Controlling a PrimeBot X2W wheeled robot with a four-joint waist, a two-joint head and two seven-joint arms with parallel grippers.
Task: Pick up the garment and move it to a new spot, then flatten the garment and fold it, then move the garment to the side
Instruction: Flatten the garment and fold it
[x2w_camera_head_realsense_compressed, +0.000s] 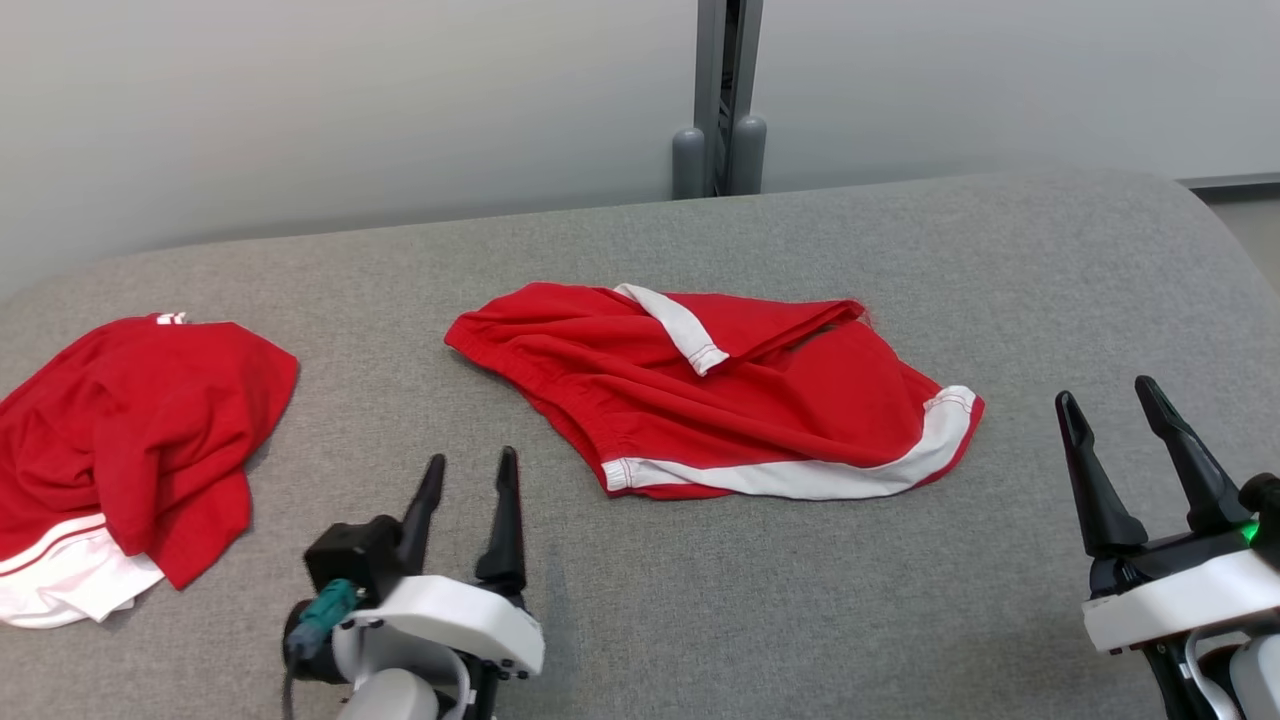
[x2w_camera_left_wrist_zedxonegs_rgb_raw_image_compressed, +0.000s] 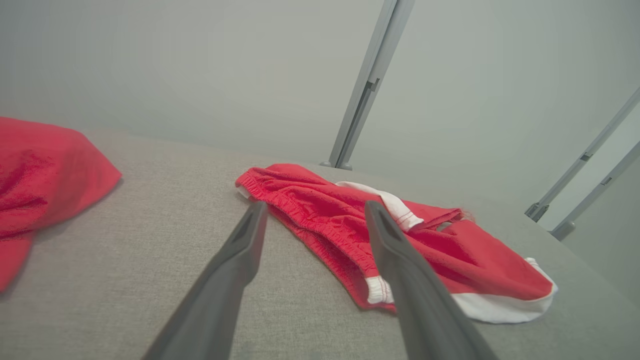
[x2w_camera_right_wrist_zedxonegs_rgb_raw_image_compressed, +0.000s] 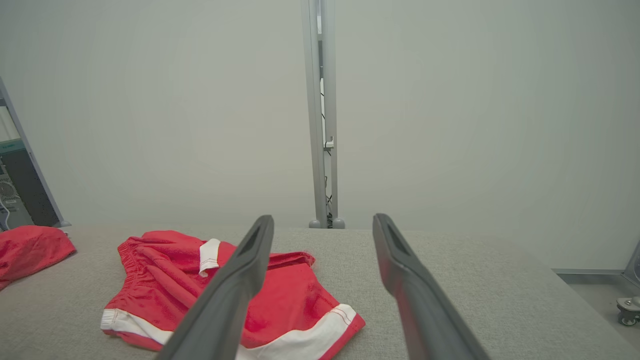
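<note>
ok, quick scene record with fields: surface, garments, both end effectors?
surface: grey fabric
shorts: red, white trim, centre, rumpled, one part folded over
pile: red and white garment, crumpled, far left
left end effector: open, empty, near side of shorts, not touching
right end effector: open, empty, right of shorts, apart

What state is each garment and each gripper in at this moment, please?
Red shorts: lying rumpled on the grey table, one white-trimmed hem flipped over on top, not held.
Second red garment: bunched in a heap at the table's left end, not held.
Left gripper: open, empty, apart from the shorts.
Right gripper: open, empty, apart from the shorts.
</note>
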